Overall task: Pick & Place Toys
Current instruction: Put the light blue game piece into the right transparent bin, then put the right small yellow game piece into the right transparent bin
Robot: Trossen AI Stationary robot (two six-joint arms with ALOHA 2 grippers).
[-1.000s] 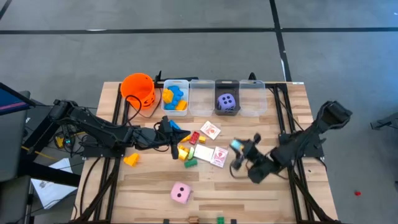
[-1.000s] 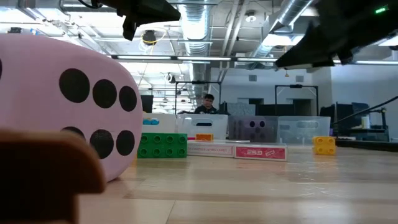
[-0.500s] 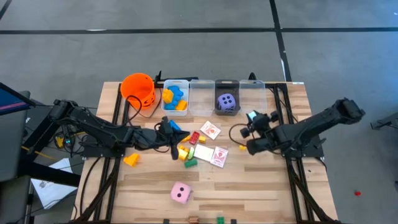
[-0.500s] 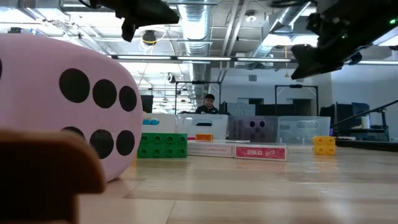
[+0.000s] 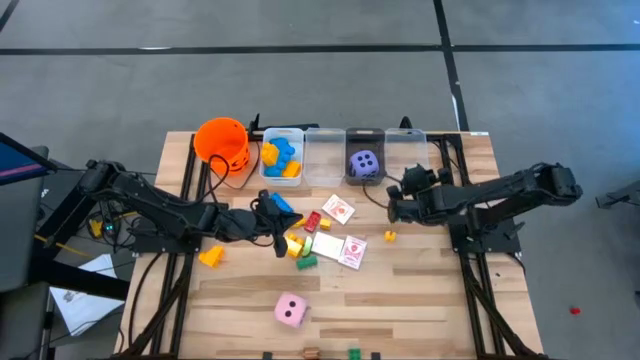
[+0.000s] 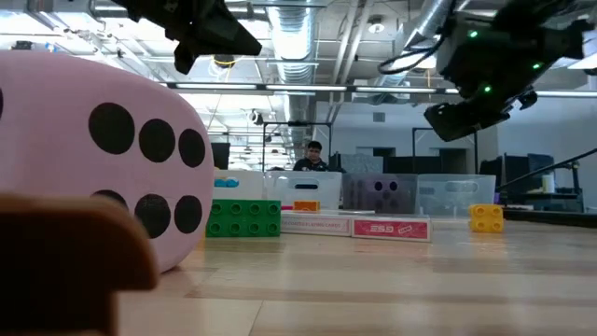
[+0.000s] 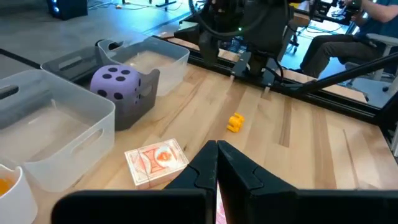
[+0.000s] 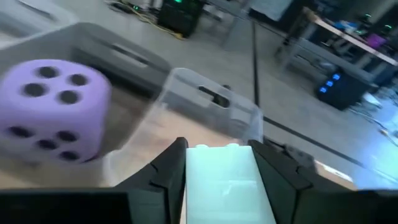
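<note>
Writing: none legible; the pink-and-white cards [image 5: 338, 209] carry red printing too small to read.

Held item: pale, whitish-green studded block [image 8: 226, 180], gripped between the right gripper [image 5: 393, 208] fingers, carried above the table beside the row of bins [image 5: 404, 156].

Purple die [image 5: 365, 164]: soft, dark pips, sitting in the third, dark grey bin. Pink die [image 5: 290, 311]: dark pips, lying near the table's front edge.

Blue and yellow blocks [image 5: 280, 158]: piled in the bin next to the orange bucket [image 5: 222, 143].

Loose on the table [image 5: 420, 300]: small yellow block [image 5: 389, 236] near the right gripper; orange-yellow block [image 5: 211, 257] at left; green block [image 5: 306, 262], red block [image 5: 312, 221] and cards clustered at centre.

Left gripper [image 5: 280, 228]: fingers pressed together, holding nothing, poised over the centre cluster.
</note>
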